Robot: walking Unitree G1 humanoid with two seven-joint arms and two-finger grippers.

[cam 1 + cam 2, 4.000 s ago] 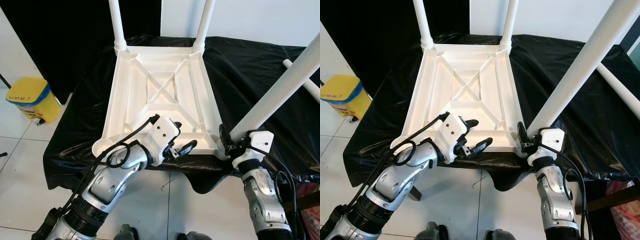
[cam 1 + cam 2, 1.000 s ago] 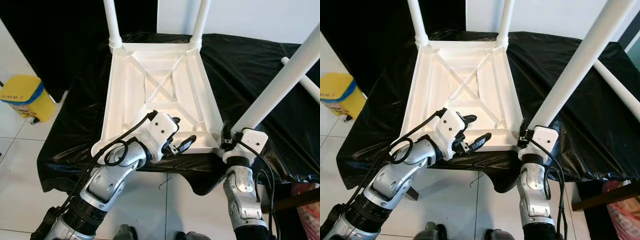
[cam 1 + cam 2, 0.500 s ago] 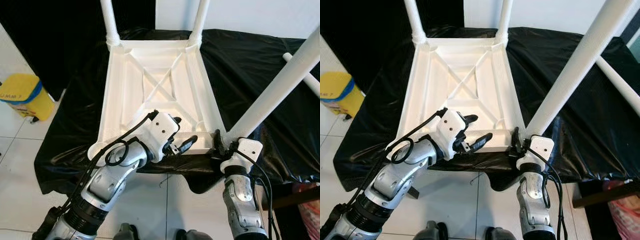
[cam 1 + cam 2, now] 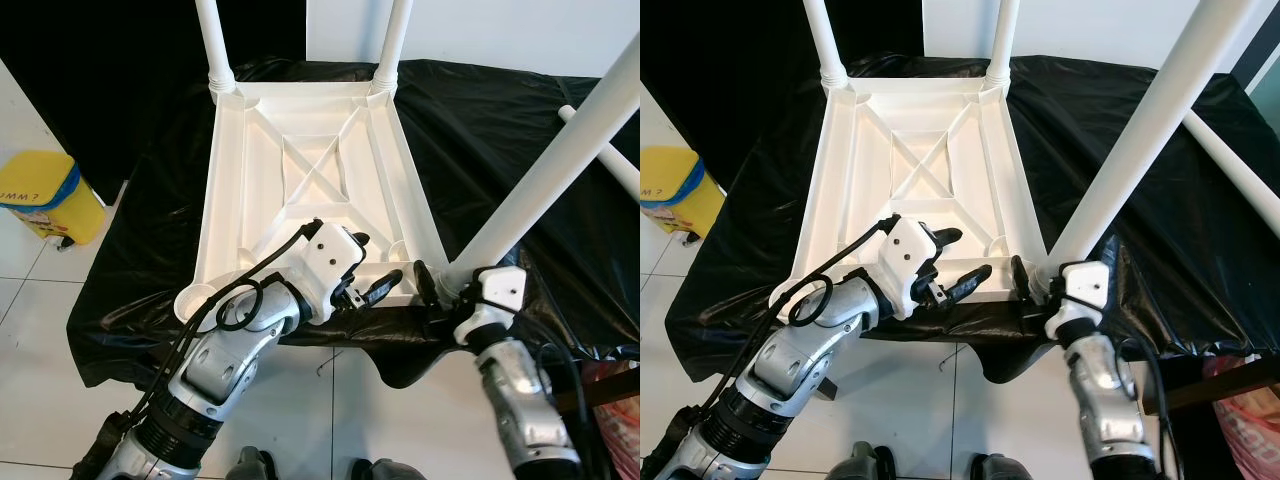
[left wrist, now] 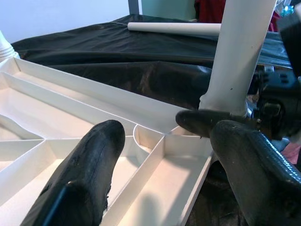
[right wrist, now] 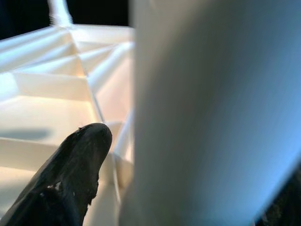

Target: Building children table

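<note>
Below, black cloth [image 4: 520, 120] under upturned white tabletop [image 4: 310, 170]; left hand [image 4: 375, 272] released, right hand [image 4: 1032, 283] open at leg [image 4: 1120, 170].

Tops of all three standing table legs [image 4: 548, 170] cut off by frame edge.

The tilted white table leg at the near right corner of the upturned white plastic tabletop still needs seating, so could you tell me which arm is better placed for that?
The right arm. The right gripper is already open at the base of the tilted white table leg by the upturned white plastic tabletop; the left gripper hovers open over the near edge.
</note>
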